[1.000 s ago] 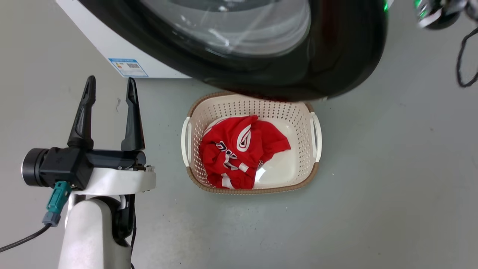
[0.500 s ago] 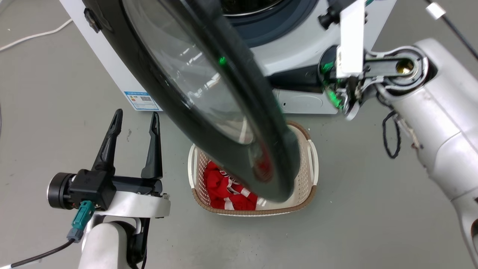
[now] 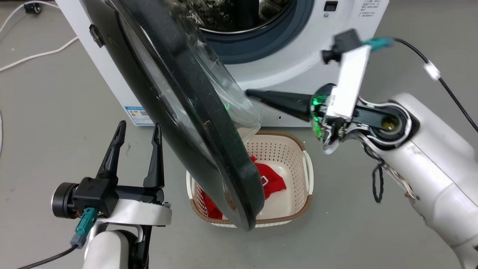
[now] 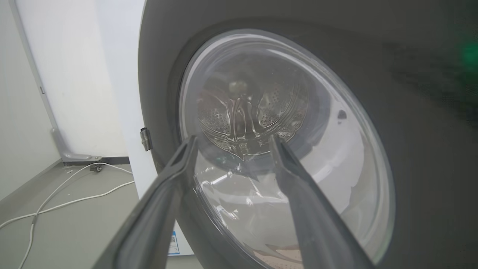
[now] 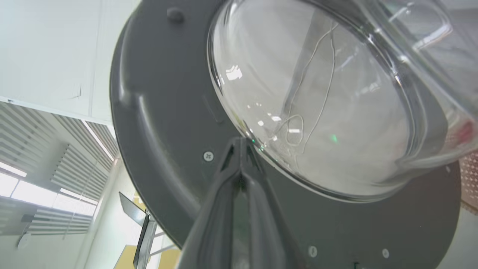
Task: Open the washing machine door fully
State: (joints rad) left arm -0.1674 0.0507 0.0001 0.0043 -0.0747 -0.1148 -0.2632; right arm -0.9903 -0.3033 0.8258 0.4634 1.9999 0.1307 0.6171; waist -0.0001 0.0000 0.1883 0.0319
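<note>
**Status.** The washing machine door (image 3: 194, 123) stands partway open. It is hinged on the machine's left, and in the head view its free edge hangs over the basket (image 3: 307, 164). The right gripper (image 3: 249, 92) has its 2 fingers pressed together on nothing. In the right wrist view the tip lies at the seam where the glass bowl (image 5: 317, 104) meets the door's inner frame, but I cannot confirm contact. The left gripper (image 3: 139, 127) has its fingers spread and empty, and sits on the door's outer side, near it.

**Hazards.**
1. I judge the main risk to be tip slip. A closed point pushing on curved, slick glass may skate off and lose the door.
2. A wider swing carries the outer face toward the left gripper, so a strike is likely unless I move that arm clear.

**Materials.**
- Door outer face: glossy black disc.
- Door inner frame: matte grey plastic with screw heads.
- Bowl: clear, thick and bulging.
- Drum (image 3: 239, 11): perforated steel.
- Basket: perforated cream plastic with a brown woven-look rim, holding a soft red garment (image 3: 274, 183).
</note>
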